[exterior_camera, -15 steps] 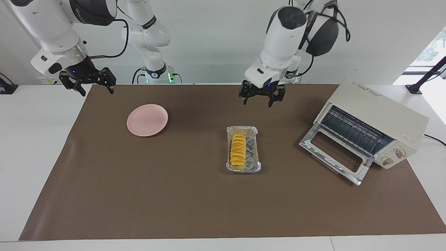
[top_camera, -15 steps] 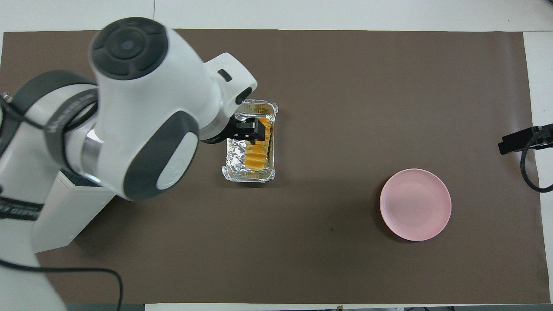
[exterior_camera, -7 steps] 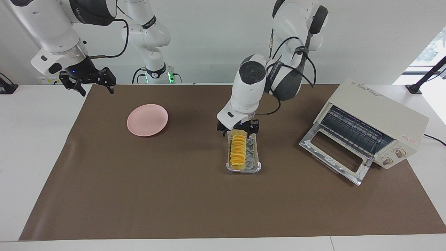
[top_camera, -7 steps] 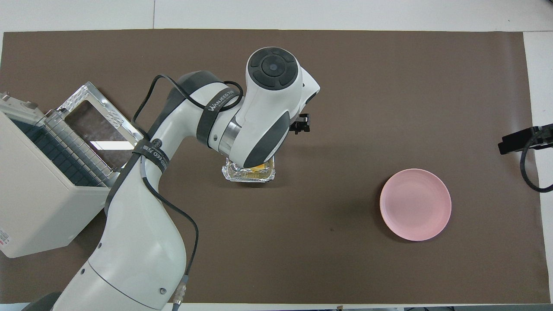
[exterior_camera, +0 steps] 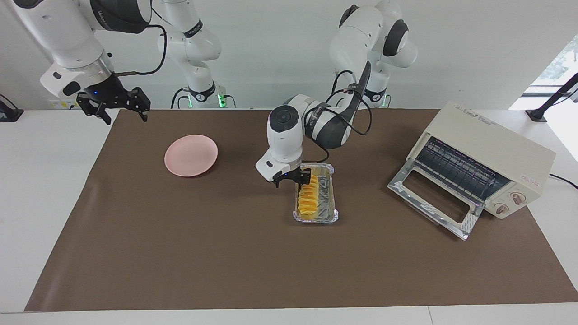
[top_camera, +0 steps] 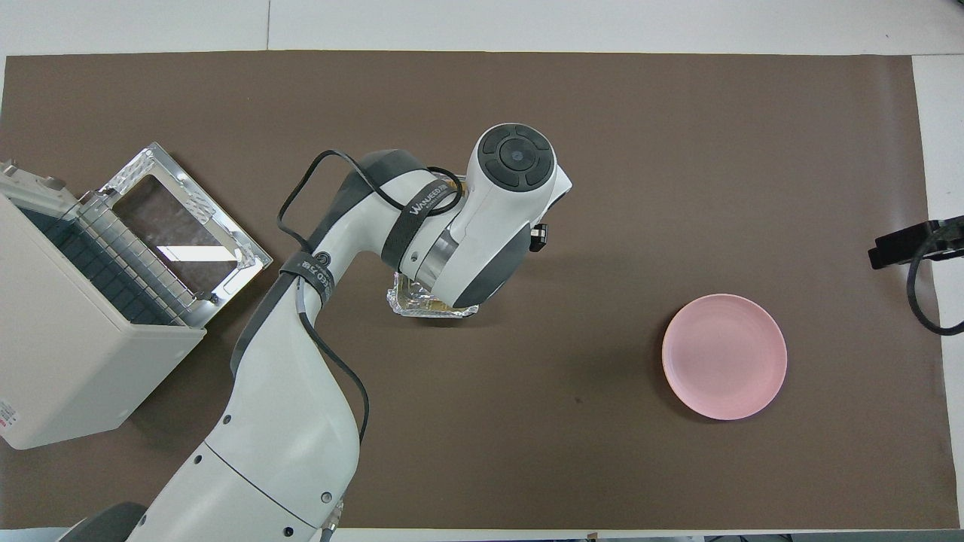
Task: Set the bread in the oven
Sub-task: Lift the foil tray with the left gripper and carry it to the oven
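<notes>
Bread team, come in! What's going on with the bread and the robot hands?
Left gripper down at foil tray rim beside bread. Right gripper waiting, open. Oven door down.

In the overhead view the left arm covers the yellow ridged bread and most of the silver foil tray [top_camera: 403, 305]; the cream-white boxy oven [top_camera: 68, 361] is cut off at the edge.

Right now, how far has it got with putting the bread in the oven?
Done: the oven door is down. In hand: the left gripper is down at the foil tray, beside the bread. Left: grasping, carrying, placing inside. The right gripper waits, open, near the pink plate.
</notes>
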Tool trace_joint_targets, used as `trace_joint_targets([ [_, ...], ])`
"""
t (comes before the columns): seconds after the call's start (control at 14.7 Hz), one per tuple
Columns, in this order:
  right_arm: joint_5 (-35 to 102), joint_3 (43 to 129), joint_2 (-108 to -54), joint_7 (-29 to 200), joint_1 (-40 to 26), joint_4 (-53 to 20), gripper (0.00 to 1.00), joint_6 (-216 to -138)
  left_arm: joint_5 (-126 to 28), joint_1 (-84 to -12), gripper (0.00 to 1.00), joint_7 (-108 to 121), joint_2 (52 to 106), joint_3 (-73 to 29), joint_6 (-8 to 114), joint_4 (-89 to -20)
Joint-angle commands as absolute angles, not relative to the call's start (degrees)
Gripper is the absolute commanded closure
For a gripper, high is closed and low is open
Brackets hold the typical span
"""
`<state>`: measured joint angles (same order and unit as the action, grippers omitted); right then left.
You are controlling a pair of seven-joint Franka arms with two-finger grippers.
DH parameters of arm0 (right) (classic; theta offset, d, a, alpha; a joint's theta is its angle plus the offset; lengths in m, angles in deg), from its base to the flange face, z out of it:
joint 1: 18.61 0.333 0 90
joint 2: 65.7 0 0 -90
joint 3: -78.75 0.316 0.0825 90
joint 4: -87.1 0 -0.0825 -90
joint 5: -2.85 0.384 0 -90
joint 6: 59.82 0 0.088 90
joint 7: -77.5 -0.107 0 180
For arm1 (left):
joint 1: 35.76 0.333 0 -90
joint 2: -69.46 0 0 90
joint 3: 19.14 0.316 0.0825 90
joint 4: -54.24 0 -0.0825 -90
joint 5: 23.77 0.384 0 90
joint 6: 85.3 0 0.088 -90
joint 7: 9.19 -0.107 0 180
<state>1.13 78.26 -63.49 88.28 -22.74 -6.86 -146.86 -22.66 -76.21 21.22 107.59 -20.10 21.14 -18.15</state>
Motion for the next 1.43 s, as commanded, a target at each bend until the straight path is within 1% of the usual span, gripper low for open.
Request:
trace_joint_targets([
  [0.0,0.83,78.57,-62.18,89.19,-23.18,-8.26,0.00,-146.66,-21.49,-76.63,0.48,21.84,105.06,-19.23,22.18,-23.18],
  [0.07,0.83,78.57,-62.09,89.19,-23.18,-8.26,0.00,-146.66,-21.49,-76.54,0.55,21.84,104.44,-19.23,22.27,-24.14],
  [0.14,0.83,78.57,-62.18,89.10,-23.18,-8.26,0.00,-146.66,-21.49,-76.80,0.59,21.84,104.26,-19.05,22.10,-24.33],
  [0.27,0.83,78.57,-62.18,89.19,-23.18,-8.26,0.00,-146.66,-21.49,-77.07,0.66,22.36,103.65,-18.97,22.01,-25.81],
  [0.48,0.83,78.57,-62.18,89.10,-23.18,-8.26,0.00,-146.66,-21.49,-77.16,0.74,22.54,102.94,-19.05,22.88,-28.02],
  [0.61,0.83,78.57,-62.18,89.19,-23.18,-8.26,0.00,-146.66,-21.49,-77.16,0.87,23.15,102.86,-19.05,23.76,-28.11],
  [0.75,0.83,78.57,-62.18,89.19,-23.18,-8.26,0.00,-146.66,-21.49,-77.07,0.90,23.33,102.77,-19.05,25.51,-29.07],
  [0.88,0.83,78.57,-62.18,89.19,-23.18,-8.26,0.00,-146.66,-21.49,-77.07,0.91,25.43,101.89,-19.05,29.81,-32.05],
  [0.95,0.83,78.57,-62.18,89.19,-23.18,-8.26,0.00,-146.66,-21.49,-77.07,1.00,25.79,101.72,-19.05,30.79,-32.41],
  [1.09,0.83,78.57,-62.18,89.19,-23.18,-8.26,0.00,-146.66,-21.49,-76.63,1.00,25.97,101.71,-18.96,30.54,-31.98],
  [1.15,0.83,78.57,-62.18,89.19,-23.18,-8.26,0.00,-146.66,-21.75,-76.19,1.00,25.88,101.71,-18.88,29.93,-31.45],
  [1.22,0.83,78.57,-62.18,89.19,-23.18,-8.26,0.00,-146.66,-21.93,-76.19,1.00,25.97,101.97,-17.92,27.57,-29.45],
  [1.36,0.83,78.57,-62.18,89.10,-23.18,-8.26,0.00,-146.66,-22.10,-76.19,1.00,27.10,102.85,-15.19,19.58,-22.70],
])
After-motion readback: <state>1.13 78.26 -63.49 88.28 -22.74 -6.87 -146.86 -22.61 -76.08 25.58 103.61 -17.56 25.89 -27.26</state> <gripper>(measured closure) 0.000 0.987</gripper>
